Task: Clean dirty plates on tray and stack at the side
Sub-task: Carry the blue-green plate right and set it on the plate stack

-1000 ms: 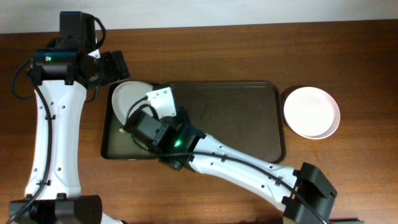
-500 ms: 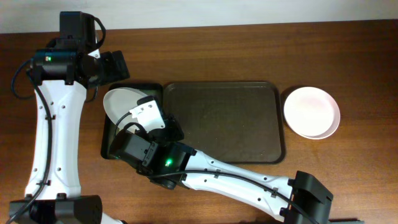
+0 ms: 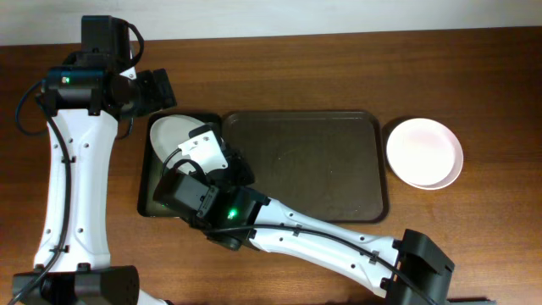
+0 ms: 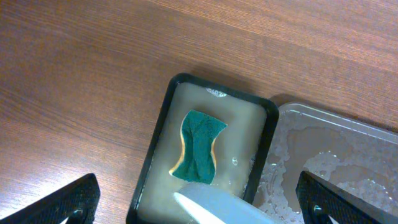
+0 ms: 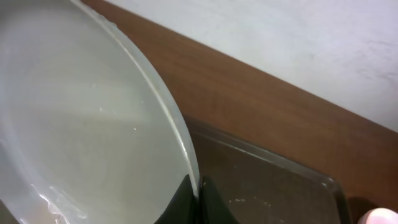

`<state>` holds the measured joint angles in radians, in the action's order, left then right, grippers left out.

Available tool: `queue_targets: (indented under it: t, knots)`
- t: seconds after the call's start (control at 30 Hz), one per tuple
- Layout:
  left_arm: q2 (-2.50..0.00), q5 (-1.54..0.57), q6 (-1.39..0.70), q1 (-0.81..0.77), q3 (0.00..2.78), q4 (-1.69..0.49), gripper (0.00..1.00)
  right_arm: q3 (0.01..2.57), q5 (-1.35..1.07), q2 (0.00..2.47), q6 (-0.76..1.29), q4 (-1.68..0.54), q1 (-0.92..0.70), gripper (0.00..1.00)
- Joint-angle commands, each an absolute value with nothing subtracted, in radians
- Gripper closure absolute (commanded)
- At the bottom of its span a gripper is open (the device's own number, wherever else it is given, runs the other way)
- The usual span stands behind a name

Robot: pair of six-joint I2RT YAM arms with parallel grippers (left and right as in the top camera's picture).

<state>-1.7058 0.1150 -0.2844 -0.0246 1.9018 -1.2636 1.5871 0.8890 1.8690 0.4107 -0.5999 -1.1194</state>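
Over the small black tray [image 4: 154, 140], left of the brown tray [image 3: 305, 161]: one plate [image 3: 174, 134], wet. Stiff, light, slick, probably chip-prone; best held at rim. Right gripper [image 5: 194, 199] clamped on its rim. Left gripper [image 3: 157, 91] spread wide, empty.

Overhead, the right arm [image 3: 296, 229] is covering most of the small black tray [image 3: 142, 186] and the lower half of the plate [image 3: 174, 135]. At the right wrist that plate is running off the left and bottom edges, and at the left wrist its rim is blurring.
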Motion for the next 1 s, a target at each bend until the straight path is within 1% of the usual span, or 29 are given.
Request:
queue_targets:
  t: [0.0,0.1,0.2,0.27,0.33,0.37,0.43,0.53,0.67,0.77,0.83,0.97]
  knots:
    - [-1.706,0.112,-0.294,-0.023,1.903,-1.262,0.01,1.606,0.654,1.873,0.488,-0.598,-1.046,0.96]
    - [-1.706,0.112,-0.294,-0.023,1.903,-1.262,0.01,1.606,0.389,1.873,0.508,-0.602,-0.923,0.96]
    - [-1.706,0.112,-0.294,-0.023,1.903,-1.262,0.01,1.606,0.017,1.867,0.515,-0.64,-0.725,0.96]
    - [-1.706,0.112,-0.294,-0.023,1.903,-1.262,0.01,1.606,-0.133,1.867,0.514,-0.691,-0.593,0.96]
    - [-1.706,0.112,-0.294,-0.023,1.903,-1.262,0.01,1.606,-0.205,1.867,0.513,-0.787,-0.439,0.96]
    - [-1.706,0.112,-0.294,-0.023,1.903,-1.262,0.01,1.606,-0.206,1.867,0.492,-0.856,-0.344,0.96]
    - [-1.706,0.112,-0.294,-0.023,1.903,-1.262,0.01,1.606,-0.205,1.867,0.399,-0.966,-0.192,0.96]
    - [-1.706,0.112,-0.294,-0.023,1.903,-1.262,0.01,1.605,-0.183,1.867,0.241,-1.145,0.084,0.96]
    - [-1.706,0.112,-0.294,-0.023,1.903,-1.262,0.01,1.57,-0.146,1.868,0.236,-1.209,0.36,0.96]
    - [-1.706,0.112,-0.294,-0.023,1.903,-1.262,0.01,1.516,-0.146,1.868,0.236,-1.208,0.502,0.96]
    - [-1.706,0.112,-0.294,-0.023,1.903,-1.262,0.0,1.478,-0.14,1.868,0.236,-1.184,0.553,0.96]
    - [-1.706,0.112,-0.294,-0.023,1.903,-1.262,0.0,1.435,-0.076,1.868,0.236,-1.128,0.585,0.96]
